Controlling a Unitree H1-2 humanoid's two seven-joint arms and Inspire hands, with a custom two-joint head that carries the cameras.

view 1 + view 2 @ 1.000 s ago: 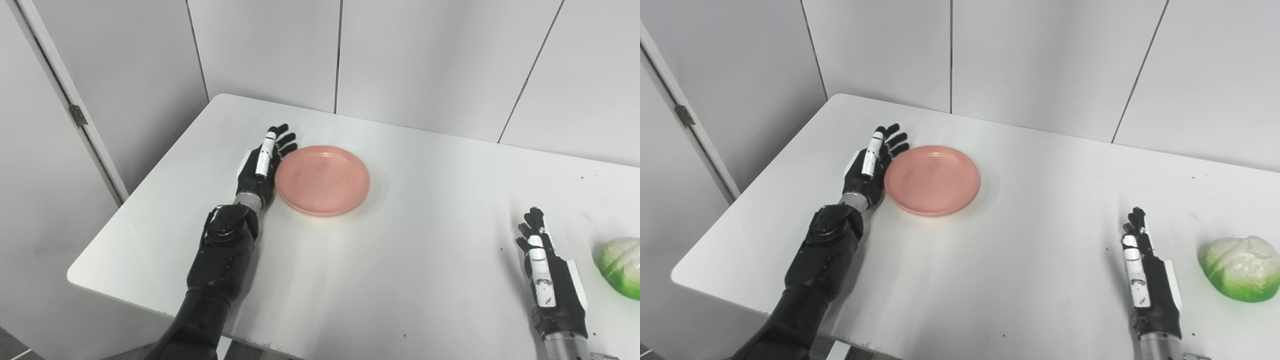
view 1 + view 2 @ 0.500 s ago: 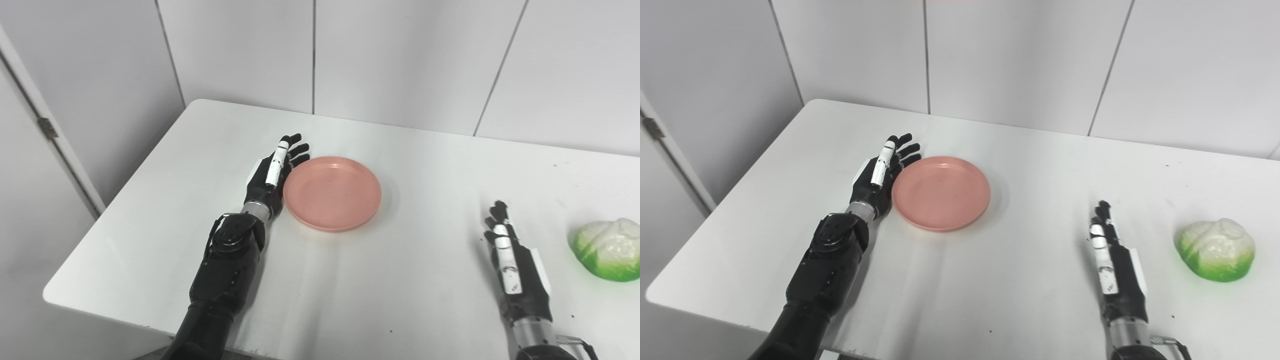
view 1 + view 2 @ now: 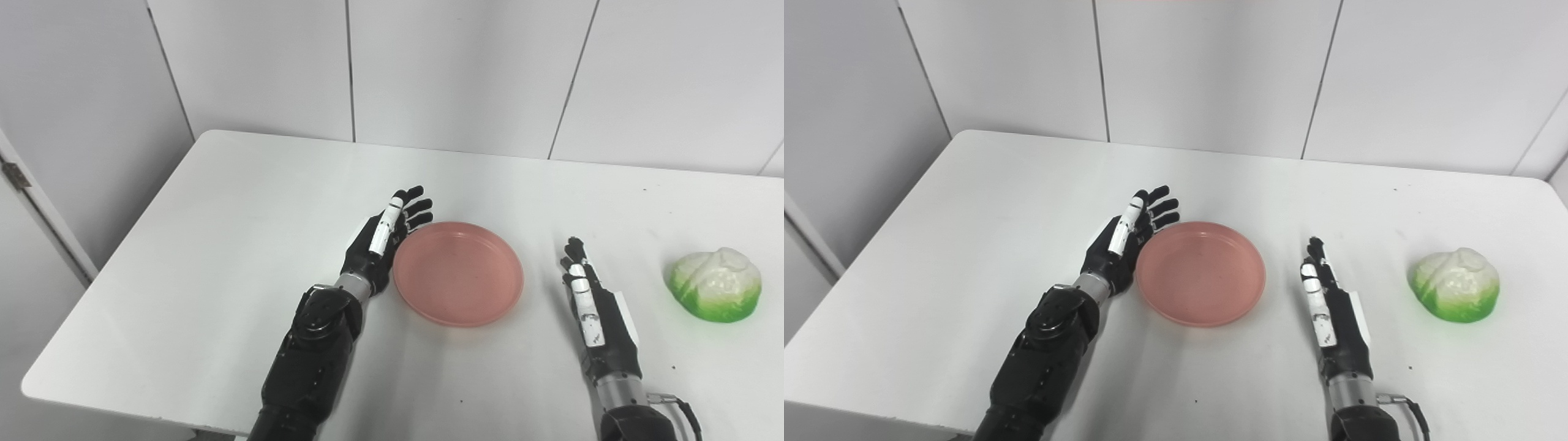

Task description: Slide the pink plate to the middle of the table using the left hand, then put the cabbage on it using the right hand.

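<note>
Left hand [image 3: 381, 245], fingers spread, has pushed the pink plate [image 3: 458, 273] to frame centre; right hand [image 3: 597, 312], empty and flat, waits left of the cabbage [image 3: 715, 293]

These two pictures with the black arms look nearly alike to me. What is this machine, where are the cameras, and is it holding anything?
Both pictures come from two cameras side by side on a humanoid robot's head, looking down at a white table, so they show one scene. The black arms are its own. The left hand stands on edge, fingers stretched out, against the rim of a pink plate. The right hand rests open between the plate and a green-and-white cabbage, touching neither. Neither hand holds anything.
</note>
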